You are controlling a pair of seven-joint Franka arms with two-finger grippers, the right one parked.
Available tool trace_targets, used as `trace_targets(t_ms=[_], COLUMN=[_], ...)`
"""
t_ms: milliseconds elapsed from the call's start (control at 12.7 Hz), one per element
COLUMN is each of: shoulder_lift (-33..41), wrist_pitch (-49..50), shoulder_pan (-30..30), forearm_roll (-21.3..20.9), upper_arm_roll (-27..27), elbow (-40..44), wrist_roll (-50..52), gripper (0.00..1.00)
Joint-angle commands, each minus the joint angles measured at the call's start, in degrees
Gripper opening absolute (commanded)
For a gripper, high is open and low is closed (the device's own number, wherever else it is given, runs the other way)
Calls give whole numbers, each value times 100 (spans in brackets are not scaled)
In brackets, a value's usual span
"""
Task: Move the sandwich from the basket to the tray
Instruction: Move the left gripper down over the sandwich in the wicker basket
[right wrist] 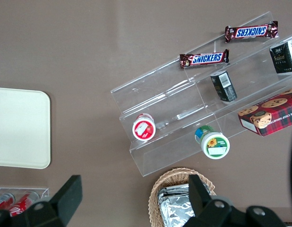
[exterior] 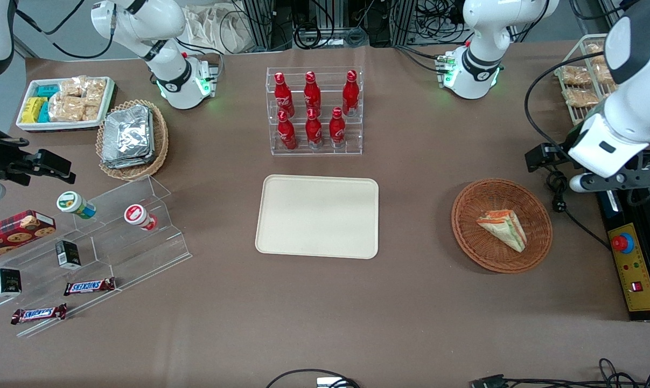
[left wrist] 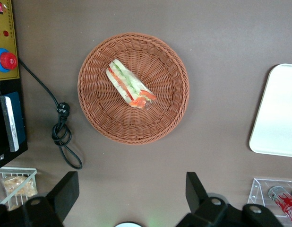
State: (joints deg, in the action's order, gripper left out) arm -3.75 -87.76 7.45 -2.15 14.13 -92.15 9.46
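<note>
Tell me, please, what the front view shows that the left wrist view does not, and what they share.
Only the front view shows the whole tray, the full rack of red bottles, the basket of foil packets and the snack shelf toward the parked arm's end. Both views show the gripper, open and hanging above bare table beside the basket. Both show the sandwich lying in the basket, the tray's edge, and the red stop button.
</note>
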Motion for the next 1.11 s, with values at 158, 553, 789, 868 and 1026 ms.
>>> trace_targets(t_ms=[158, 553, 789, 868, 1026], shoulder_lift=[-450, -715, -759, -837, -1170], wrist_pitch=[373, -888, -2628, -2972, -3151], shoulder_pan=[20, 230, 231, 231, 239], forearm_roll=[-84, -23, -84, -93, -110], upper_arm_roll=[37, 19, 19, 19, 2], elbow=[549, -599, -1785, -2006, -2087], wrist_roll=[3, 1475, 3285, 3577, 3851], gripper=[100, 100, 100, 100, 100])
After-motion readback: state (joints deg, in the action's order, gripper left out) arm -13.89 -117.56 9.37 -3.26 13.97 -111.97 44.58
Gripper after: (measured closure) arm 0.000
